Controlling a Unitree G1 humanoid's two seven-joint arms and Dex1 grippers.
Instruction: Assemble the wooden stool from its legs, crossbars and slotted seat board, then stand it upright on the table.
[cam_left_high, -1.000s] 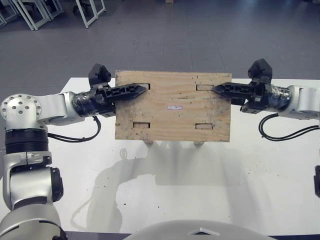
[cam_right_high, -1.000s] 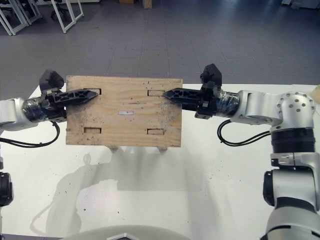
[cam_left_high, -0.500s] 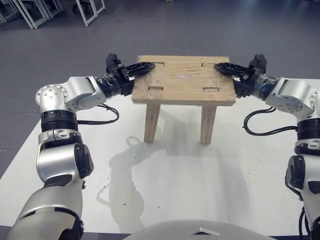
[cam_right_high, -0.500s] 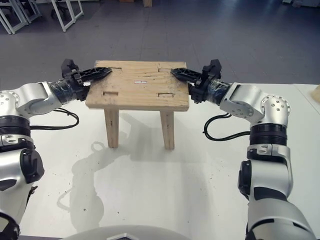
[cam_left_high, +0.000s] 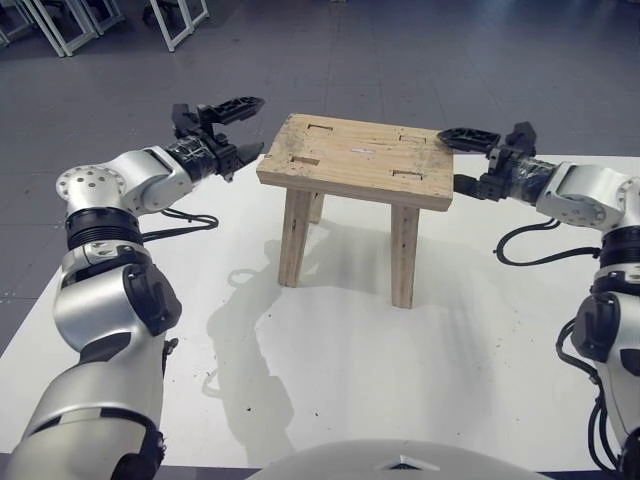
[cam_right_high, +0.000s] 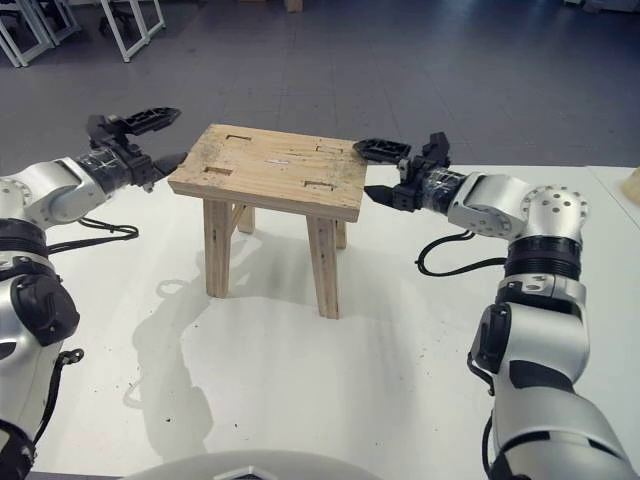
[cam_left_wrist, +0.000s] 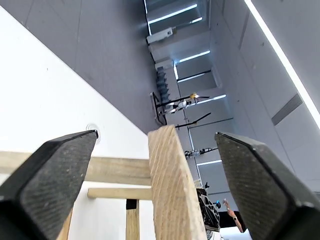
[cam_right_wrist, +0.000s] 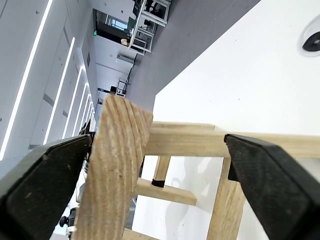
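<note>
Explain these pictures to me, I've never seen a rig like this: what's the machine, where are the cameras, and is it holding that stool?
This is a humanoid robot with two arms, each ending in a two-fingered claw. Two pictures come from cameras in its head, looking down over its arms. The other two come from a camera on each wrist, looking out between that claw's fingers. On the white table stands an assembled wooden stool, upright on its legs. The left claw and right claw sit at opposite ends of the seat board. Both are open, with the board's edge between the fingers but not pinched. So nothing is held.
</note>
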